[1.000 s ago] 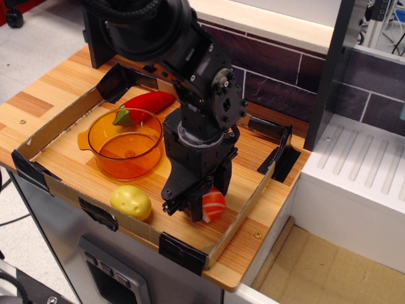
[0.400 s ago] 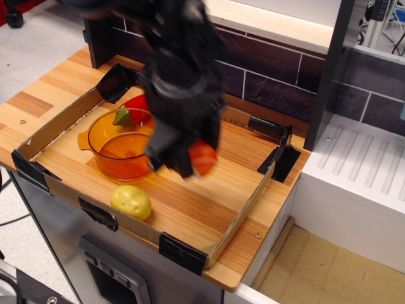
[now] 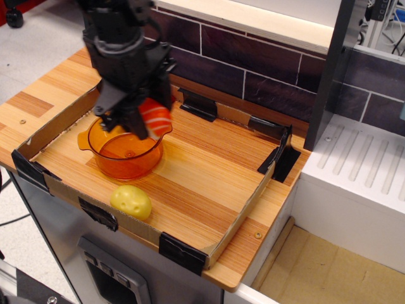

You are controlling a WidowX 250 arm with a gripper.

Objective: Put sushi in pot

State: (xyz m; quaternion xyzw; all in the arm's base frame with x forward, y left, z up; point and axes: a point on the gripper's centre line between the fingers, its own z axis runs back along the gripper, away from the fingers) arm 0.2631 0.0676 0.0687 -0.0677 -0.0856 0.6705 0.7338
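A: What is different from a second ago?

B: A second ago the gripper sits low at the bench's 5 o'clock side, closed on the sushi close to the cardboard wall. Now the arm is across at 10 o'clock, with the sushi lifted and carried along.

A: So the pick is done?

B: It looks that way. The jaws are closed on the sushi, which hangs above the pot's rim at about its 2 o'clock edge, not yet inside.

A: And what is left?

B: Judging from this, a small shift toward the pot's centre and then a release (the pot is wider than the sushi, so there seems room to spare).

A: How does the sushi look?

B: Orange top with pale stripes, tilted in the grip; its white base is mostly hidden by the dark fingers.

A: Anything else that changes?

B: The red pepper seen behind the pot earlier is now hidden by the arm. The yellow lump stays put at the pot's 6 o'clock, near the front wall, well clear of the drop.

A: Any risk?

B: Released where it hangs, the sushi might clip the rim and tumble out onto the bench.
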